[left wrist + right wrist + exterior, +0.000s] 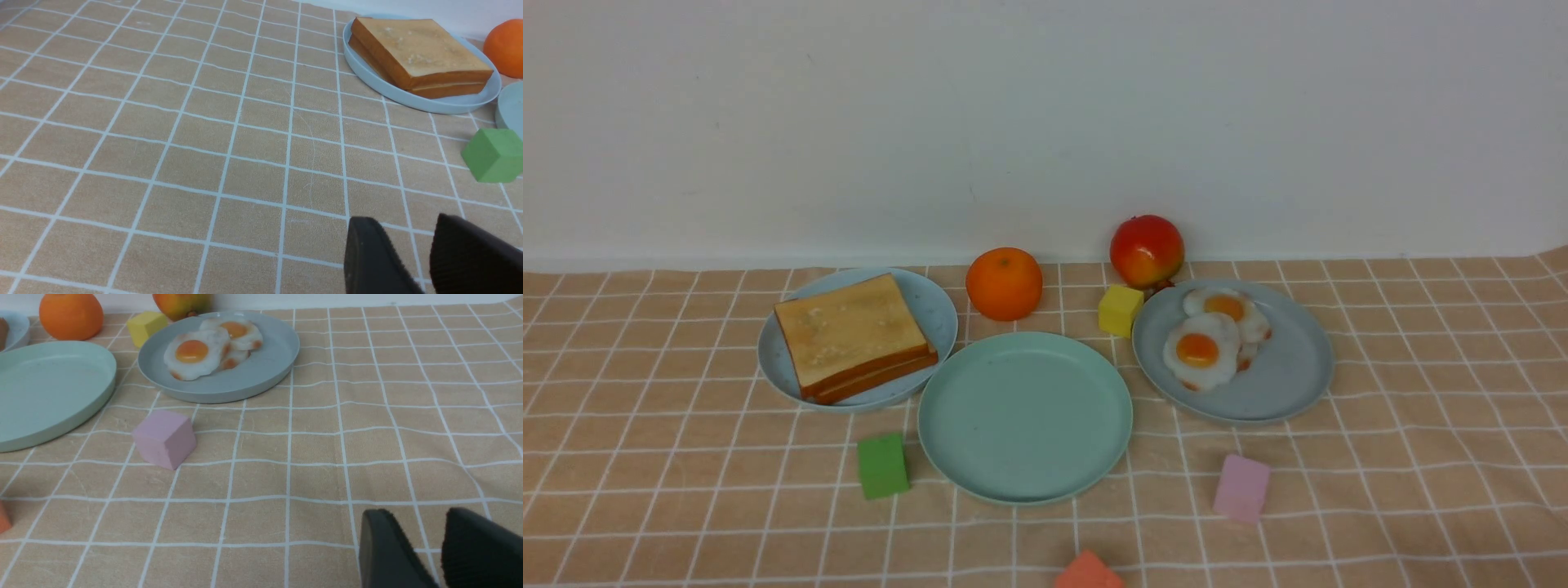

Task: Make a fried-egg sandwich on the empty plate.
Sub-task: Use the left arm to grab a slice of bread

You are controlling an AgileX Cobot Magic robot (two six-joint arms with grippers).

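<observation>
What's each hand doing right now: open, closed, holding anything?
Left hand: open, fingers apart, holding nothing.
Right hand: open, fingers apart, holding nothing.

**Ann:** All you're getting of your left gripper (pixel 404 230) is two black fingers (pixel 372 261): matte, thick, with blunt rounded tips.

**Ben:** Same story on your right gripper (pixel 417 522). Its fingers (pixel 478 547) are dark wedges that narrow towards the tip. The edges look faintly fuzzy, possibly padding, but it's too blurred to call.
</observation>
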